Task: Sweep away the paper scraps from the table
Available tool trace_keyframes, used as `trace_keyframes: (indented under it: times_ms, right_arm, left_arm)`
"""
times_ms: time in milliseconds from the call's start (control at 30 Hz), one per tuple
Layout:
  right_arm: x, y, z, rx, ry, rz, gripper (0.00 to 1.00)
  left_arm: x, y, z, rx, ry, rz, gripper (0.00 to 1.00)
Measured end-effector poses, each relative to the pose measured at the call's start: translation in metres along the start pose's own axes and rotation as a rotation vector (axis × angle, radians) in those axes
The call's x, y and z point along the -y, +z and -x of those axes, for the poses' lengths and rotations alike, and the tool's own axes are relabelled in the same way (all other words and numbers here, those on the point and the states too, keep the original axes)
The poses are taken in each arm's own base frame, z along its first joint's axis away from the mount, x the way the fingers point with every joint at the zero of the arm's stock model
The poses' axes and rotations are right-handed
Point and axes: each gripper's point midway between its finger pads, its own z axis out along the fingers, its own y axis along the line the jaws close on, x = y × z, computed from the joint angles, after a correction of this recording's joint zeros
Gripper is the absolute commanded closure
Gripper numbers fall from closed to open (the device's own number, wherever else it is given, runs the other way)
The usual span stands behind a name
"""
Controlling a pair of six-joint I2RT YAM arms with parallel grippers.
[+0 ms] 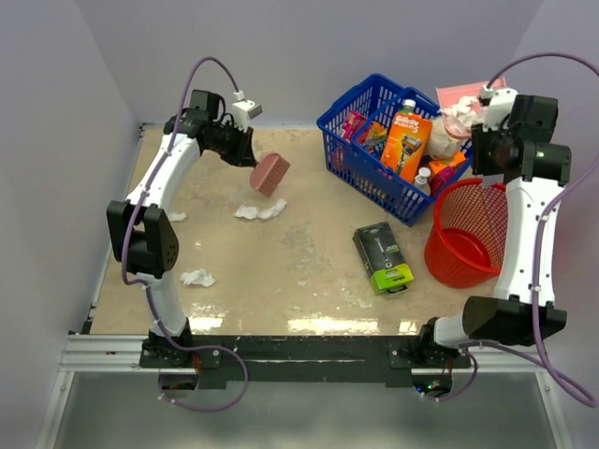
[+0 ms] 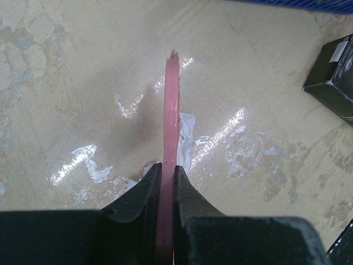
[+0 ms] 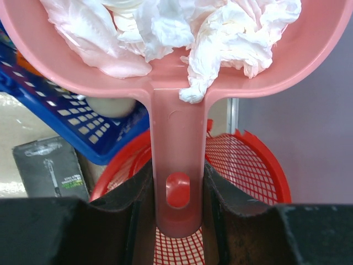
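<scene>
My left gripper (image 1: pixel 239 148) is shut on a flat pink sweeper (image 1: pixel 270 173), held edge-on in the left wrist view (image 2: pixel 171 110) just above the beige table (image 1: pixel 309 281). A white paper scrap (image 1: pixel 259 211) lies right below it and shows behind the sweeper (image 2: pixel 186 135). Two more scraps (image 1: pixel 197 277) (image 1: pixel 176 216) lie at the left. My right gripper (image 3: pixel 176 185) is shut on the handle of a pink dustpan (image 3: pixel 176 132), raised at the back right (image 1: pixel 461 94). The pan holds several crumpled scraps (image 3: pixel 220 27). It hangs above a red mesh basket (image 1: pixel 468 238).
A blue basket (image 1: pixel 370 182) full of packages, with an orange pack (image 1: pixel 407 140), stands at the back right. A black and green box (image 1: pixel 382 257) lies beside the red basket (image 3: pixel 248 165). The box also shows in the left wrist view (image 2: pixel 333 77).
</scene>
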Motion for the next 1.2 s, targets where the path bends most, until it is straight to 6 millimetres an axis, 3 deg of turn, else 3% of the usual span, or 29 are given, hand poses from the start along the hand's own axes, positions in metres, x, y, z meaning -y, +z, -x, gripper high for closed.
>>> trace_keyframes:
  times_ms: [267,433,667,967,1100,1200]
  right_arm:
    - [0.045,-0.049,-0.036,-0.029,0.02,-0.159,1.0]
    - [0.06,-0.074,-0.062,-0.07,0.02,-0.231,1.0]
    - [0.063,-0.086,-0.078,-0.127,-0.031,-0.261,1.0]
    - [0.076,-0.09,-0.085,-0.196,-0.09,-0.303,1.0]
    - [0.081,-0.097,-0.091,-0.239,-0.116,-0.327,1.0]
    - [0.085,-0.104,-0.099,-0.288,-0.148,-0.35,1.0]
  left_arm:
    - [-0.004,0.014,-0.001,-0.004,-0.025,-0.024,1.0]
    - [-0.004,0.016,0.007,0.027,-0.013,-0.03,1.0]
    - [-0.011,0.022,0.019,0.08,-0.006,-0.017,1.0]
    - [-0.011,0.039,0.011,0.075,-0.141,-0.039,1.0]
    - [-0.007,0.044,-0.002,0.058,-0.221,-0.05,1.0]
    - [-0.008,0.045,0.003,0.052,-0.248,-0.048,1.0]
